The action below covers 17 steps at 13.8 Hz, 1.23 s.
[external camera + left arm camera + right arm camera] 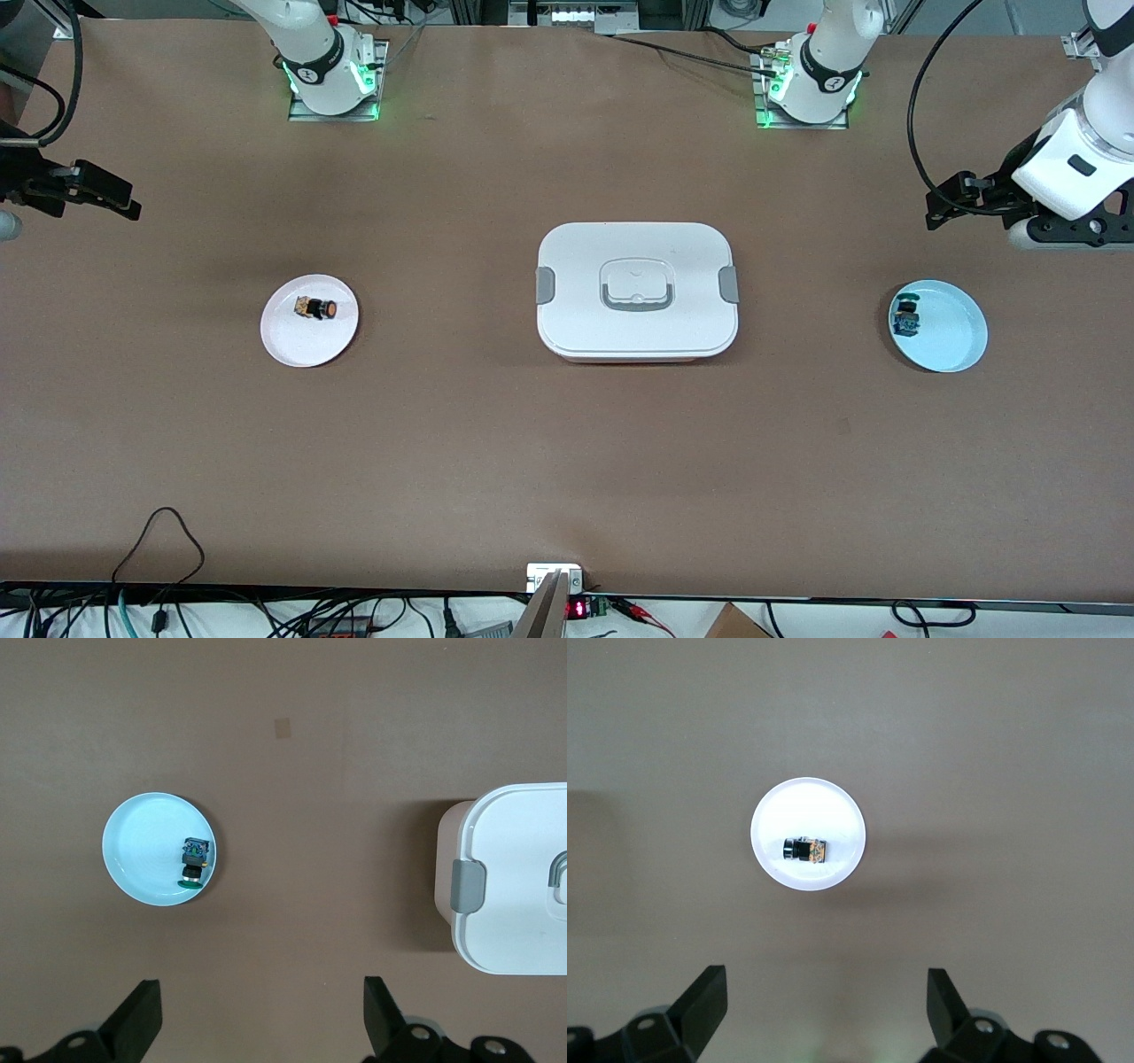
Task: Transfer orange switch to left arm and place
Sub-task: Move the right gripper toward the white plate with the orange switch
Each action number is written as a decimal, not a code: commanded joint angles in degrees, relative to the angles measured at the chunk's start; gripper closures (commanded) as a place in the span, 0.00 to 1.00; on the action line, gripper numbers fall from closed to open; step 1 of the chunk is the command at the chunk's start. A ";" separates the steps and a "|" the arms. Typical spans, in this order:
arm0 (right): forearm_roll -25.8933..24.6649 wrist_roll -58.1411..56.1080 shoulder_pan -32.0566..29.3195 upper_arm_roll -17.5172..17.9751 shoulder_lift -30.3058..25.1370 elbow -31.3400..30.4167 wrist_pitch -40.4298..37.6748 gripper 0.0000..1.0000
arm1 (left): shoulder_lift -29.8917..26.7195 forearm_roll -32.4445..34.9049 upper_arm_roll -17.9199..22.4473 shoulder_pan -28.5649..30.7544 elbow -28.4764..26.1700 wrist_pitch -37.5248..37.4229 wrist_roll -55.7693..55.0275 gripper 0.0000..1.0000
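orange switch point(315, 308) tiny, on round pink plate point(288, 346); left hand point(257, 1023), right hand point(824, 1014) gape.

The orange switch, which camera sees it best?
The right wrist view: the orange switch lies near the middle of the pink plate and looks biggest there. The front view shows it smaller but with its orange cap plain. The left wrist view does not show it.

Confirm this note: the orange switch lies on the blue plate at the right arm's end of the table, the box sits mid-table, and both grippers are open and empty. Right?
Not quite. The orange switch lies on the pink plate, as the front view shows; the blue plate at the left arm's end holds the green-capped switch. The rest stands: the box sits mid-table, and the left gripper and right gripper are open and empty.
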 commanded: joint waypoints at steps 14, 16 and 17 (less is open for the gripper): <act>0.07 0.97 0.15 0.09 2.73 0.52 -1.13 0.00 | 0.73 -0.59 -0.33 0.33 1.56 -1.30 -0.23 0.00; 0.25 0.97 -0.11 0.00 3.52 0.60 -0.52 0.00 | 0.64 -0.59 -0.33 0.33 1.56 -1.30 -0.23 0.00; 0.59 0.97 -0.20 0.00 3.96 0.60 -1.04 0.00 | 0.64 -0.59 -0.33 0.33 1.56 -1.21 -0.23 0.00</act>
